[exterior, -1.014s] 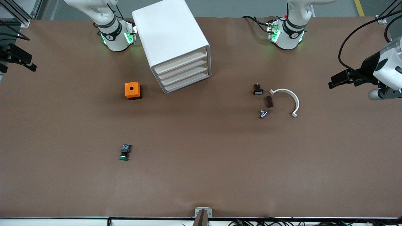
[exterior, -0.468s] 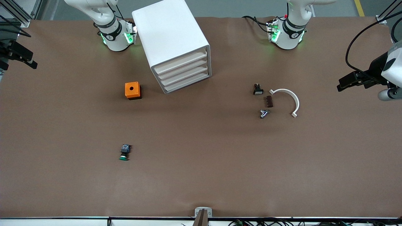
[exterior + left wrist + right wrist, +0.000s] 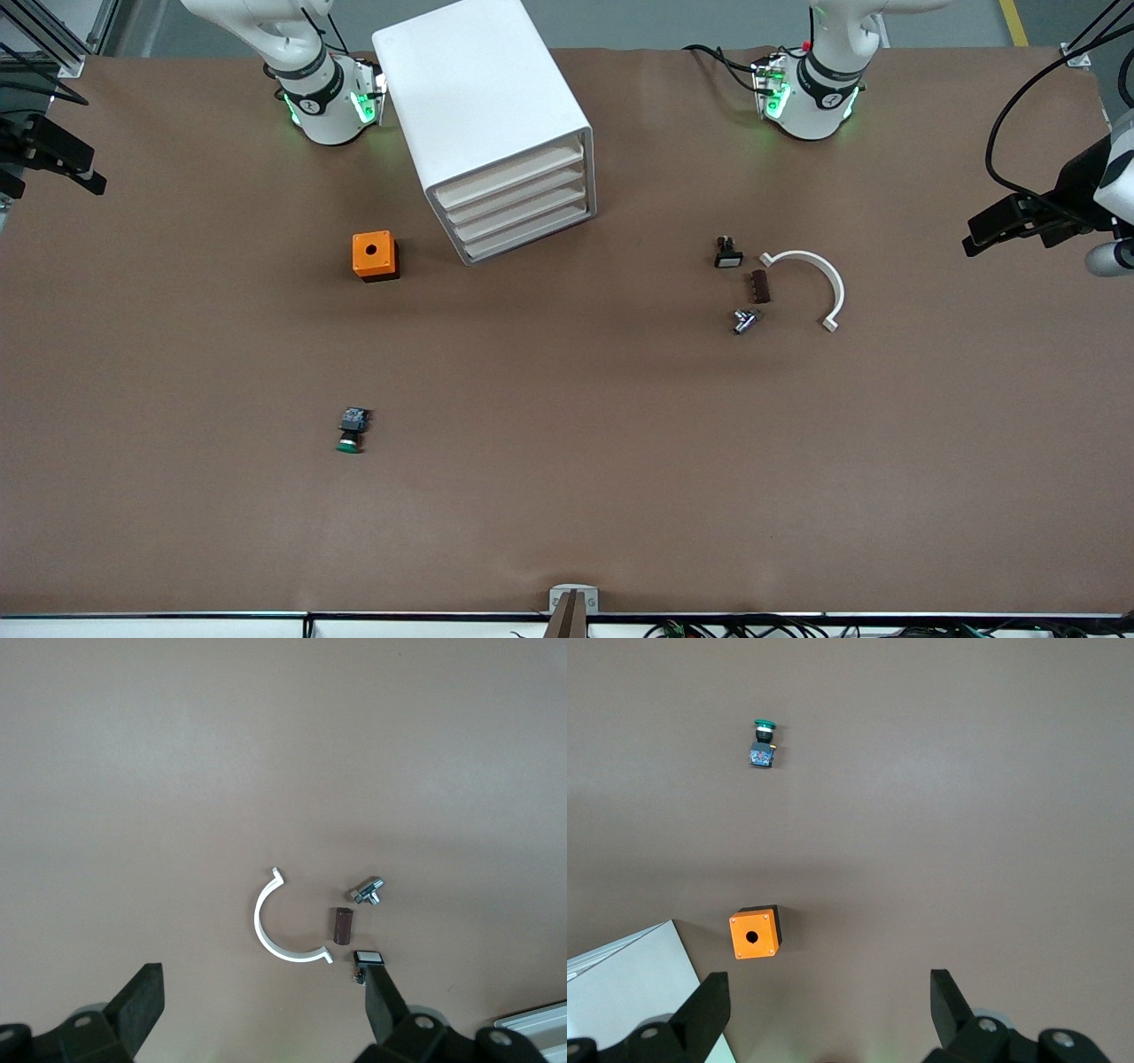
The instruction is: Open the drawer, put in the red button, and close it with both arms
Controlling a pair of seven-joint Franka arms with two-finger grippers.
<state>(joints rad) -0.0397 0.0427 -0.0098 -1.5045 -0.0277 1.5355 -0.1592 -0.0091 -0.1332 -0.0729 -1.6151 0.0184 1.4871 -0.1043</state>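
Two grippers hang above the table with jaws spread wide and nothing between them. Left gripper (image 3: 979,232) is up over the left arm's end of the table, right gripper (image 3: 75,173) up over the right arm's end. Between them stands the white cabinet (image 3: 487,115) — well apart from both sets of jaws — its four cream-fronted drawers (image 3: 518,208) all pushed in. No red button shows in any view. Below the left jaws lie a white curved clip (image 3: 282,930), a brown block (image 3: 342,925), a metal fitting (image 3: 368,891) and a black button with a white face (image 3: 368,958). Below the right jaws lie an orange box (image 3: 754,935) and, well apart from it, a green button (image 3: 762,744).
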